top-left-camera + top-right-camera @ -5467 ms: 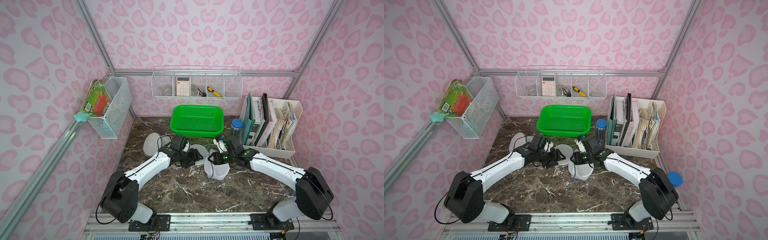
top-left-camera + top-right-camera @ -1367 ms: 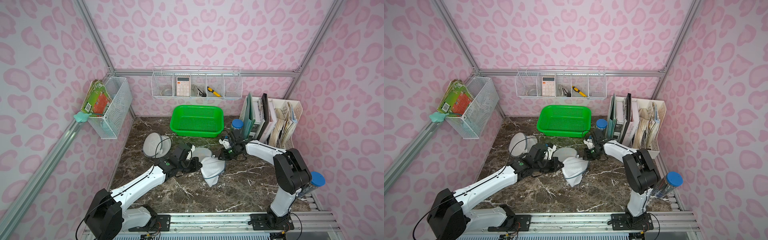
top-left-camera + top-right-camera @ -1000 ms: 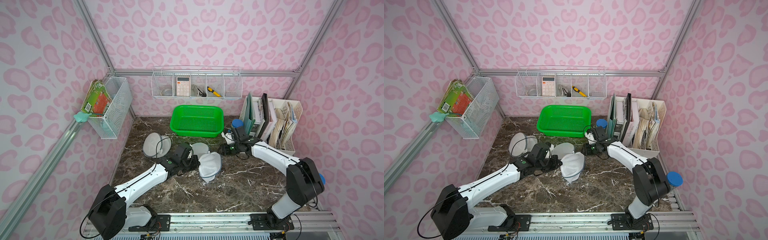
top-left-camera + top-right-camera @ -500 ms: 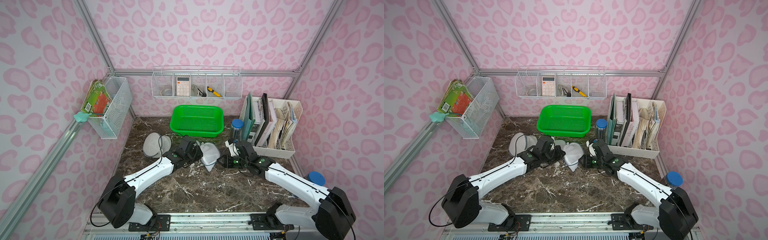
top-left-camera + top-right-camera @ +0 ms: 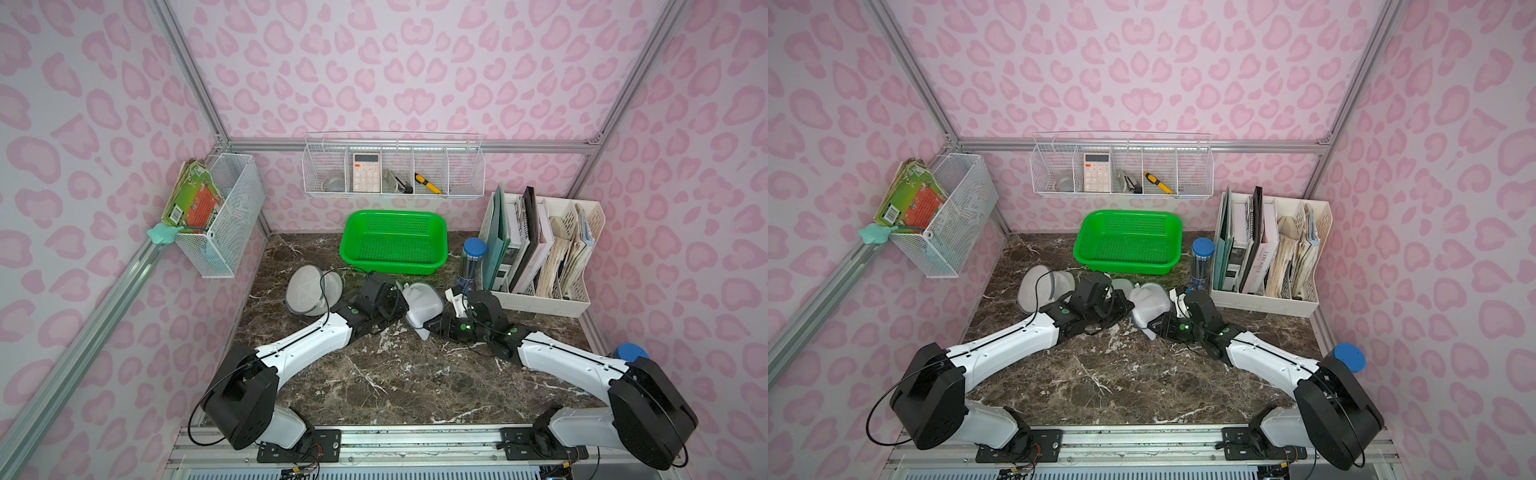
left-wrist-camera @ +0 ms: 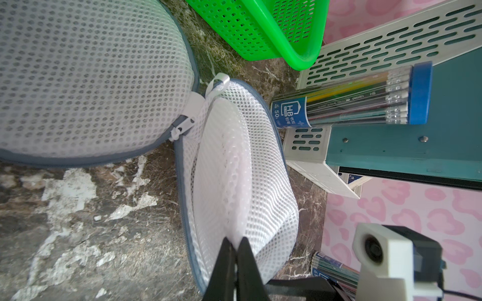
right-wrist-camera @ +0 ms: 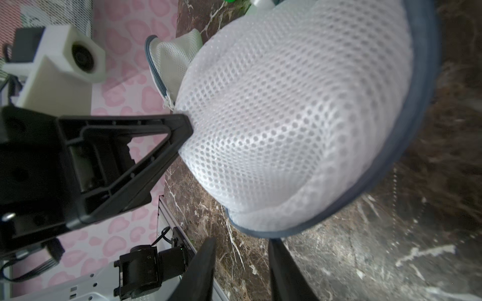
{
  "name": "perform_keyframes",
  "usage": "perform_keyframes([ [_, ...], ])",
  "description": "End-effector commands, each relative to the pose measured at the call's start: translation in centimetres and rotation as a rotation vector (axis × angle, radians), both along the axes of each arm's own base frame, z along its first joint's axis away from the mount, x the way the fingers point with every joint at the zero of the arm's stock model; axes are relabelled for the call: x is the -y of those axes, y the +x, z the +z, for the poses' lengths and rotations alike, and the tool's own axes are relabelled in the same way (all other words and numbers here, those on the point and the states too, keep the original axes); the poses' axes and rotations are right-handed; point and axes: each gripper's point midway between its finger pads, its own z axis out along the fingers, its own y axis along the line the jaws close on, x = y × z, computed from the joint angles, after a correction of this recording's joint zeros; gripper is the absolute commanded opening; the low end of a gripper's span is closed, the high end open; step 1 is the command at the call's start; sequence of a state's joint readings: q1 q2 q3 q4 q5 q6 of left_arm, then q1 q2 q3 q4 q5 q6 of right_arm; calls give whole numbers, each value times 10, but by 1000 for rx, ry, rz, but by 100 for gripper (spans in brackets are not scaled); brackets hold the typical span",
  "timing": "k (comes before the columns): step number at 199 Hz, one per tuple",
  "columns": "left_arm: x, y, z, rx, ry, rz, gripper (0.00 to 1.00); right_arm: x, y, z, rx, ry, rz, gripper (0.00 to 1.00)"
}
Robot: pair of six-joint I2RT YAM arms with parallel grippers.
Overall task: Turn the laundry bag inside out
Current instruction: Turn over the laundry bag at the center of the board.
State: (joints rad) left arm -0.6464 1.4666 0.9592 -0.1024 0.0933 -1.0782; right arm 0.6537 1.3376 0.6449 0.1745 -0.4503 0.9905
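Left wrist view, left end effector [image 6: 236, 247] clamping the laundry bag [image 6: 234, 169] mesh, bag held up above the tabletop [image 5: 395, 374] between the arms, right end effector [image 7: 241, 255] standing parted beside its rim, seemingly not touching.

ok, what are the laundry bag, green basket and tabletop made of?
Laundry bag: white synthetic mesh, probably polyester; regular round holes, grey fabric edge binding, matte.
Green basket: glossy moulded plastic, slotted walls.
Tabletop: brown marble look with white veins; stone or printed laminate, cannot tell.
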Motion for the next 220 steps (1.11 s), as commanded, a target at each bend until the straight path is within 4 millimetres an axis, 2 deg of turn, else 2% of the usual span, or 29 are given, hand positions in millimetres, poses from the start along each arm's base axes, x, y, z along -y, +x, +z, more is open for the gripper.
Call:
perform_keyframes([
  [1,0,3,4,14,-8,13,0,-5,7,9,3,67,-11,34],
  [61,3,6,4,8,-19,25,0,-11,10,2,-25,72,1,29],
  [75,3,7,4,7,-22,33,0,-14,10,1,-25,72,10,19],
  [93,3,10,8,12,-33,45,0,-12,11,-3,-28,60,5,0],
  [128,0,12,22,-10,-24,76,0,-4,9,-15,-16,-30,11,0],
  [145,-10,15,32,-38,-20,114,0,2,6,-24,-4,-87,21,0],
  [154,-19,15,34,-78,-20,161,0,6,4,-31,-2,-115,29,0],
  [186,-36,23,63,-80,-82,202,0,22,-2,-58,-7,-218,37,0],
  [220,-50,23,80,-94,-192,256,0,47,1,-85,-11,-325,13,0],
])
